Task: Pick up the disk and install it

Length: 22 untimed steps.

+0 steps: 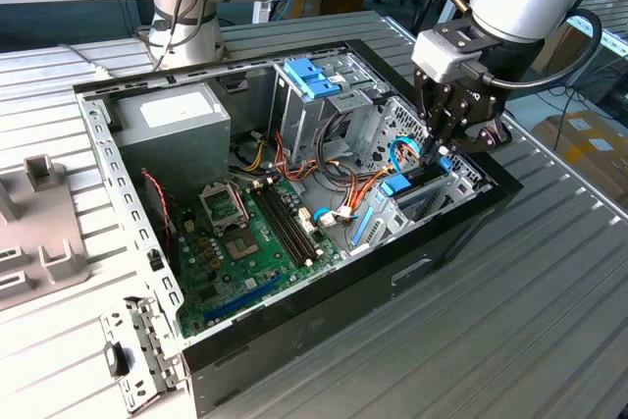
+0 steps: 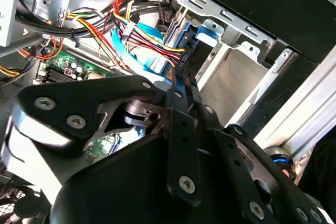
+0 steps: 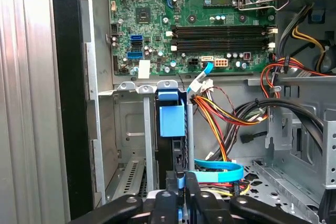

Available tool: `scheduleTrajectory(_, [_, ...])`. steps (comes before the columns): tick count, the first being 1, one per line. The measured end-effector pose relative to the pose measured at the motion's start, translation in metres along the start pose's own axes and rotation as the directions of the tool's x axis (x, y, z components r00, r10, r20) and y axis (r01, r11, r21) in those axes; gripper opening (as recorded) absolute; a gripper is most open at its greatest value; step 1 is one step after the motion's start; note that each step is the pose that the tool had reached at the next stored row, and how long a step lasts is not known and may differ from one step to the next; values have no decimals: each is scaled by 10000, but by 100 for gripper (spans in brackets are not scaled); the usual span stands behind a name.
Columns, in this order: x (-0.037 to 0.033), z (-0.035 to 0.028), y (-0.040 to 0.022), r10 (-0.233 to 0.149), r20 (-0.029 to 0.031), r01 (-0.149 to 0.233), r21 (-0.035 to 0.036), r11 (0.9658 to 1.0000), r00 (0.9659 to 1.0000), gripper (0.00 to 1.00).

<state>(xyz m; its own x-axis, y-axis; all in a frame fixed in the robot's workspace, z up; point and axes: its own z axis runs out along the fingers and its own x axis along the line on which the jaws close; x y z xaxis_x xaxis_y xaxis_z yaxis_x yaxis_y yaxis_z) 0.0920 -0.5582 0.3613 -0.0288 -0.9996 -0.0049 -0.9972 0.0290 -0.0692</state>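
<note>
Disk (image 3: pixel 171 129), dark with blue rails and a blue end tab, stands on edge in the drive bay (image 3: pixel 131 145) at the corner of the open computer case (image 1: pixel 471 223). The hand (image 3: pixel 180 182) reaches down into that bay, its fingers closed on the disk's upper edge. This looks like the install step: the drive seems partly seated, so pressing it straight down the slot would finish it. No writing is legible.

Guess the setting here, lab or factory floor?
Probably a robotics lab or test bench: an opened desktop computer case lies on a slatted metal table, the arm's hand reaches into its drive bay, and cardboard boxes sit beyond.
</note>
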Motion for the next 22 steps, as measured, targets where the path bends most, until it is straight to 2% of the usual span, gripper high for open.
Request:
scheduleTrajectory(8, [-1,3,0,0,3,0,0,10000,10000,16])
scheduleTrajectory(9, [0,8,1,2,33,-2,-1,10000,10000,16])
scheduleTrajectory(11, [-1,15,3,17,220,-17,-6,10000,9998,16])
scheduleTrajectory(12, [-1,18,3,29,392,-28,-12,10000,9992,16])
scheduleTrajectory(13, [2,23,2,34,475,-33,-14,10000,9989,16])
scheduleTrajectory(17, [59,33,1,37,520,-36,-16,10000,9986,16])
scheduleTrajectory(20, [88,48,1,49,686,-47,-22,10000,9976,16])
scheduleTrajectory(21, [89,56,2,56,791,-54,-25,10000,9969,16])
scheduleTrajectory(22, [92,62,2,61,860,-59,-27,10000,9963,16])
